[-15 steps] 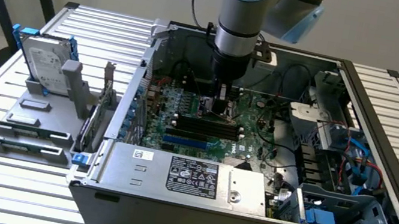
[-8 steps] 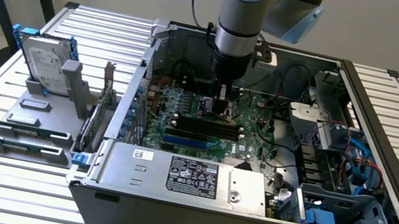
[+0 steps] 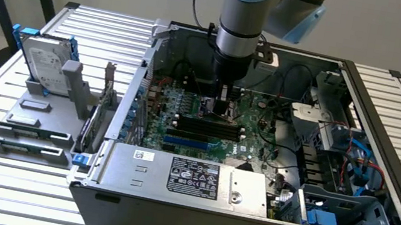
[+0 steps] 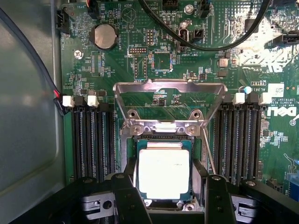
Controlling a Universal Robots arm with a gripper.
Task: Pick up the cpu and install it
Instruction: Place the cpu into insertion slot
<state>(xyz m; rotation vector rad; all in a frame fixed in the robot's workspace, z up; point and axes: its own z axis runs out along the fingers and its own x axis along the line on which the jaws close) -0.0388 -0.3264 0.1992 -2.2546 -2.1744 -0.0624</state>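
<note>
Black matte fingers [image 4: 126,196] of the gripper [image 4: 164,186] clamp opposite edges of the cpu [image 4: 163,170]. It is a flat square chip, its smooth bright metal face up and its edges square with the ribbed black memory slots [image 4: 93,144]. It sits at the socket beside the swung-open steel load plate [image 4: 169,88], on the green motherboard [image 3: 255,135] in the centre of the exterior view. The gripper's body hides its nearest edge.

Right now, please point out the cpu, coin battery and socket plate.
cpu [image 4: 163,173]: wrist view, silver top centre.
coin battery [image 4: 104,36]: wrist view, round face.
socket plate [image 4: 170,86]: wrist view, its crossbar.
</note>
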